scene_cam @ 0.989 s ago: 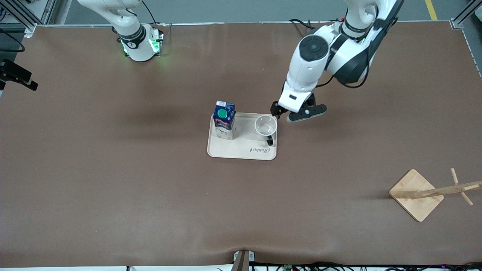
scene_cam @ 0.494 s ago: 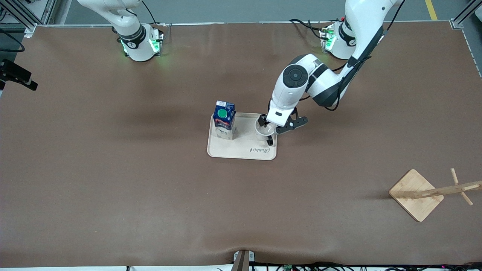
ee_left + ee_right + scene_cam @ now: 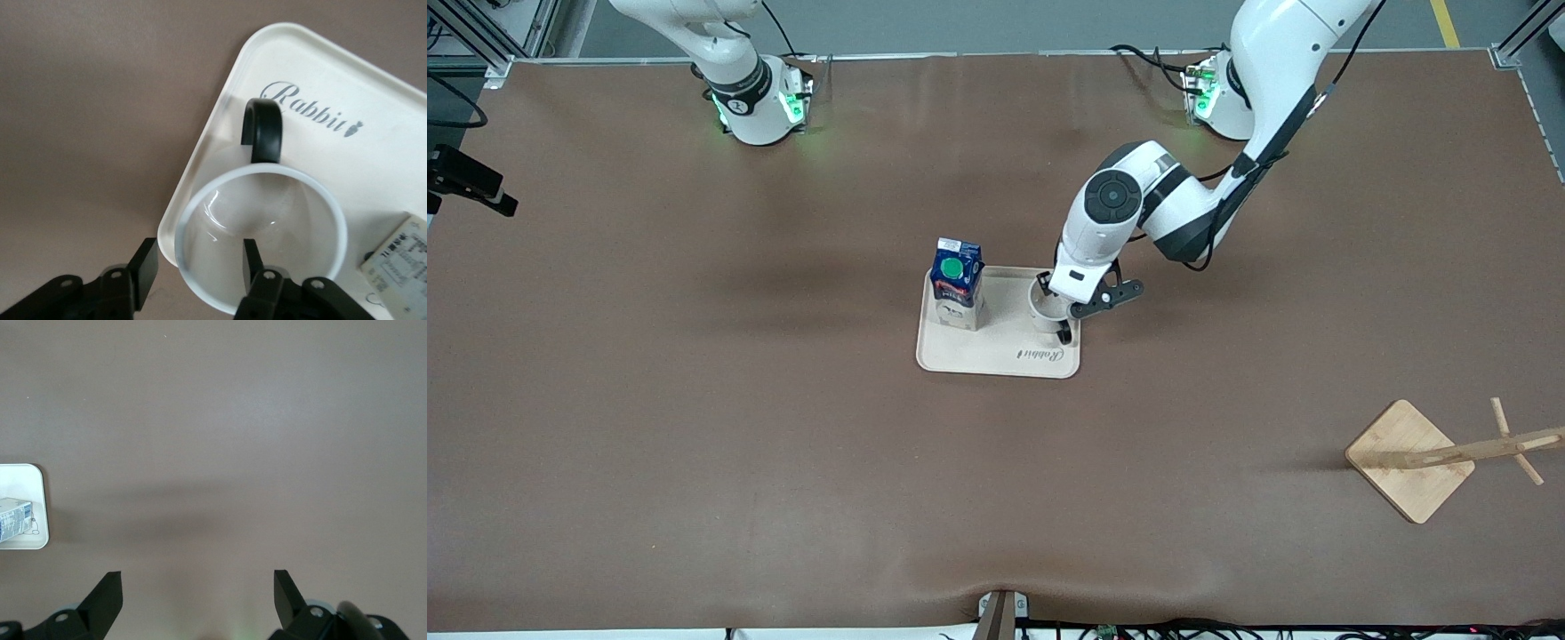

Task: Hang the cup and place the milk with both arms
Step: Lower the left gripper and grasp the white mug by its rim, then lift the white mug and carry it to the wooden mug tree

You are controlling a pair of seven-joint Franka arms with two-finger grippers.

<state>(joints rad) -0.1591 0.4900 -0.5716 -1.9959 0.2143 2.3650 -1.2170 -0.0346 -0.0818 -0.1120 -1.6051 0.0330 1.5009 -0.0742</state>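
Observation:
The white cup (image 3: 1048, 308) stands upright on a cream tray (image 3: 996, 356), its black handle (image 3: 1064, 334) pointing toward the front camera. The blue milk carton (image 3: 957, 284) with a green cap stands on the same tray, toward the right arm's end. My left gripper (image 3: 1055, 299) is down at the cup and open. In the left wrist view (image 3: 198, 263) one finger (image 3: 250, 257) is inside the cup (image 3: 267, 220) and the other (image 3: 145, 267) is outside its wall. My right gripper (image 3: 198, 587) is open and empty over bare table; the right arm waits.
A wooden cup rack (image 3: 1414, 458) with pegs stands near the front camera at the left arm's end of the table. The tray (image 3: 27, 473) with the milk (image 3: 15, 519) shows at the edge of the right wrist view. Brown mat covers the table.
My left arm has come down from beside the tray onto the cup. Its open fingers now straddle the cup's wall. The cup, milk and right arm have not moved.

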